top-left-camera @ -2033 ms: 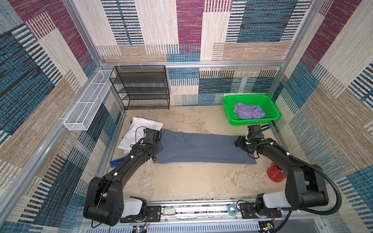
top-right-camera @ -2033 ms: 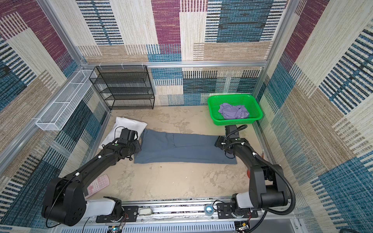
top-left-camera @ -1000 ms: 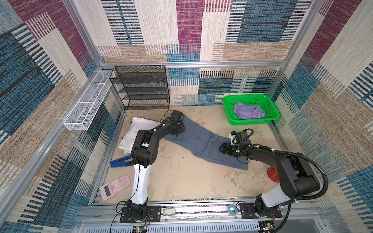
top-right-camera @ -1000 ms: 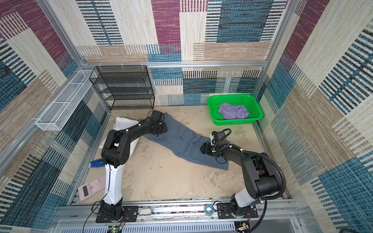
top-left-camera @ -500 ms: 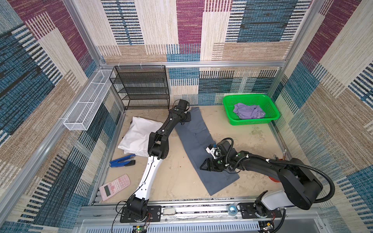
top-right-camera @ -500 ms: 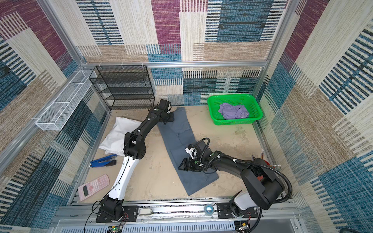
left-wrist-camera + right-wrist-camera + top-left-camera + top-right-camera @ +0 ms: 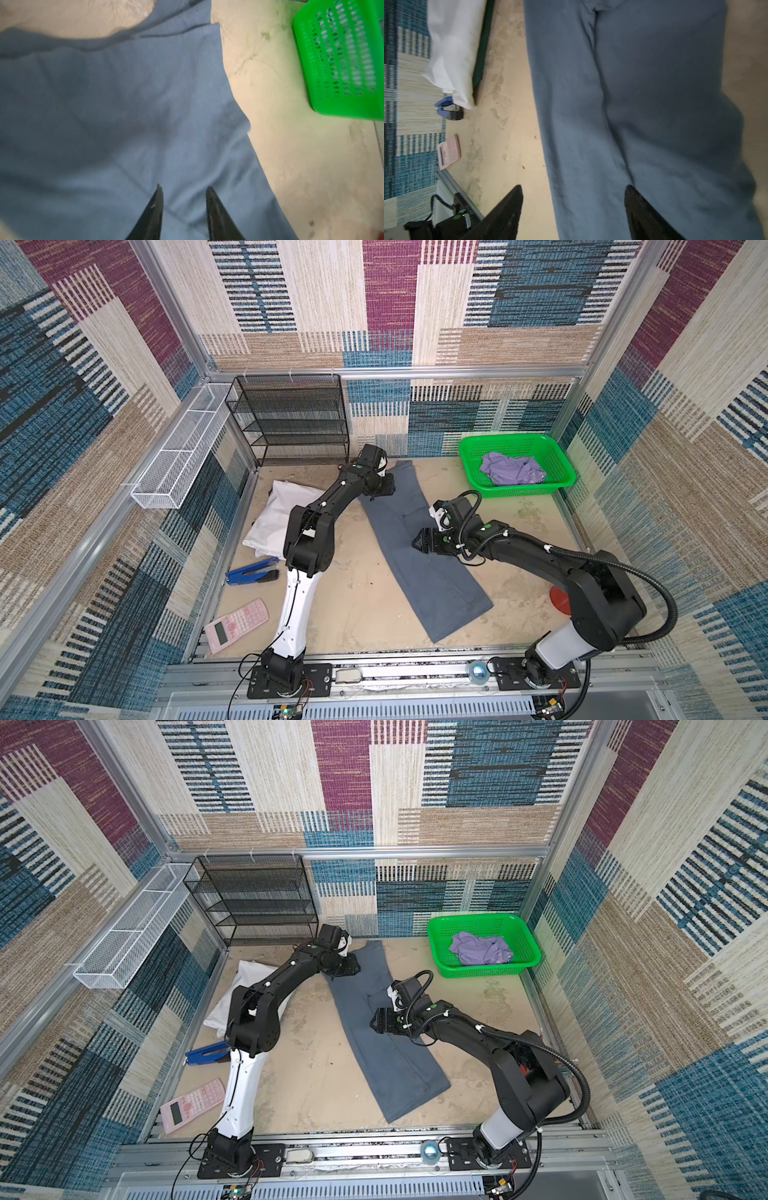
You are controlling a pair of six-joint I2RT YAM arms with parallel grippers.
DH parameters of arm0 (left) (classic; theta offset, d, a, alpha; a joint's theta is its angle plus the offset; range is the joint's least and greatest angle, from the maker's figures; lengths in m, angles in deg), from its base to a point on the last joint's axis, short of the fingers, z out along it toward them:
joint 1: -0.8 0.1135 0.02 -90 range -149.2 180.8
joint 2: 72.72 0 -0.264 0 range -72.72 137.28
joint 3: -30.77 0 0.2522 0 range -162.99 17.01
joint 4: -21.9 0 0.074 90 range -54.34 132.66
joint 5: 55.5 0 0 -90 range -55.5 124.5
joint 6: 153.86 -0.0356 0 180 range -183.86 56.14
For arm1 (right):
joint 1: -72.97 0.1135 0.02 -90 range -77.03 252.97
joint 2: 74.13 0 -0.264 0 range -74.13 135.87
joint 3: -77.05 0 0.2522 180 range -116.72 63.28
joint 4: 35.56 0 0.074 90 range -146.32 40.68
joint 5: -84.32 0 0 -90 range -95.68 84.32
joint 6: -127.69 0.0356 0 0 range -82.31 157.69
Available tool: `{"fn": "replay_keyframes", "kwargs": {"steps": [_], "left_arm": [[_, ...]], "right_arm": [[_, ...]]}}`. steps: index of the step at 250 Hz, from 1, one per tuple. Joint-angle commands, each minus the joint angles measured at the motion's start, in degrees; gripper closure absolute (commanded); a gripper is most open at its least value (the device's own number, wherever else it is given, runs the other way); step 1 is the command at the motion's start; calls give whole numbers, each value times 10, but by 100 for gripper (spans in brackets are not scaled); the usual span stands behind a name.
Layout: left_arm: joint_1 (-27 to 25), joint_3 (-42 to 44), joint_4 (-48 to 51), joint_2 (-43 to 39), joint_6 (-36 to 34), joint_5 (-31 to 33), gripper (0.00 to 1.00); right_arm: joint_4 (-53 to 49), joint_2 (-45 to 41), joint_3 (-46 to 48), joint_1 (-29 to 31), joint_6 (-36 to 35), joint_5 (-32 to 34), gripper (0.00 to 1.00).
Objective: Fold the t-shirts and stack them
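Swung round since two seconds ago, the slate blue-grey t-shirt (image 7: 419, 556) no longer lies crosswise between the arms. It now runs as a long folded strip from beside the black wire shelf (image 7: 291, 423) at the back toward the front of the table (image 7: 353, 601), lying flat. Both arms have gone with it: the left gripper (image 7: 377, 490) is over the far end, and the right gripper (image 7: 417, 541) has come in over the strip's middle.

Neither is holding cloth now. The left wrist view shows its fingertips slightly parted over bare fabric, and the right wrist view shows its fingers spread wide, one over the shirt and one over the table. The lavender t-shirt (image 7: 513, 468) sits crumpled in the green basket (image 7: 515, 440), untouched.

To my eye the turn is not done yet, and straightening the strip further comes before the crosswise fold. That fold would go best if each gripper pinches every layer at a corner of one end. They should then lift together and lay that end squarely on the other so the long edges stay aligned.
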Motion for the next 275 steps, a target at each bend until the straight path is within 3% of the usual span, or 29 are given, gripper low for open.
{"fn": "replay_keyframes", "kwargs": {"steps": [1, 22, 60, 114, 181, 228, 275], "left_arm": [[-1, 92, -33, -51, 25, 10, 63], [-5, 135, -68, -53, 34, 8, 63], [-17, 113, -53, -7, 41, -9, 62], [-25, 70, 15, 35, 30, 69, 60], [-22, -144, 87, 166, -2, 87, 60], [-14, -321, 150, 249, -5, 93, 60], [-7, -279, 114, 209, -10, 65, 60]], "right_arm": [[-3, 16, 11, -3, -27, 20, 23], [17, 18, 32, -4, -31, 0, 24], [27, 15, 74, -4, -27, -11, 25], [65, -24, 152, 6, 3, -67, 26], [145, -6, 167, 61, 48, -142, 26], [115, 22, 121, 67, 35, -95, 26], [76, 22, 82, 67, 19, -58, 27]]}}
